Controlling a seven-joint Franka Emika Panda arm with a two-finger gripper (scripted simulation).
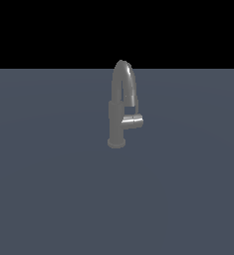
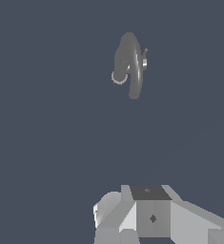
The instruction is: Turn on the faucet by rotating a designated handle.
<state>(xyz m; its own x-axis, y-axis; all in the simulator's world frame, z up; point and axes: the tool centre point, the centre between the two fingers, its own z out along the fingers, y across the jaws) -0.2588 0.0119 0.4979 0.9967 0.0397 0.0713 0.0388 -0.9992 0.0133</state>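
Well, I see the faucet [image 1: 119, 107] mid-frame, its handle [image 1: 133, 121] poking toward frame right; my jaws stay hidden, so I cannot tell their state.

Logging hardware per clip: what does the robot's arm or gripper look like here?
Only the wrist view shows any of it: a blocky white and light-grey body with faceted faces, a dark top panel and a small dark diamond mark. No cables or fingers show. The exterior view shows none.

The faucet [image 1: 117, 114] stands upright on the floor [image 1: 49, 199], its handle [image 1: 133, 121] sticking out toward the exterior view's right.
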